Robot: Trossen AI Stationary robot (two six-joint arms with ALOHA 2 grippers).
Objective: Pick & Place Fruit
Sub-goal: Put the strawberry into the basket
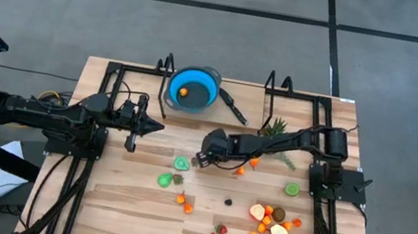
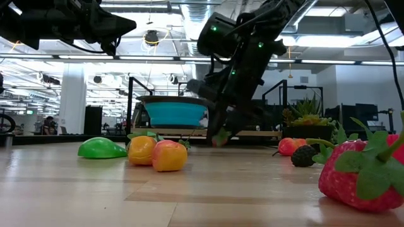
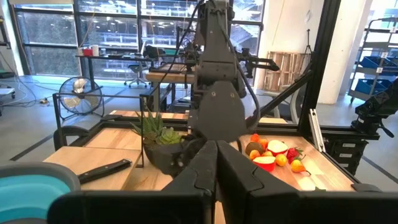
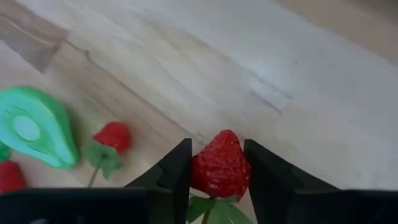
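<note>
**Strawberry in my right pincer, bowl run is next**

My right pincer [image 4: 214,171] is clamped on a small red toy strawberry with green leaves [image 4: 219,167], a finger on each flank, leaves pointing back toward my wrist. In the high view it sits mid-frame [image 1: 204,159], low over the wooden slatted tabletop [image 1: 134,207], next to the green cut avocado half [image 1: 181,163]. My left pincer [image 1: 158,127] hangs shut and empty at centre-left, parked.

The round blue bowl with black handle [image 1: 193,89] is at upper centre with one orange piece already in it. More fruit is scattered lower right, with a cluster around the cut apple halves [image 1: 269,222].

To do this well, as I judge it: keep the squeeze steady, since the berry is rounded and could pop out. Lift straight first to clear the avocado half and the loose strawberry [image 4: 112,137] beside it. Swing up-frame, stay clear of the spiky green plant [image 1: 276,130], release only once centred above the bowl.
</note>
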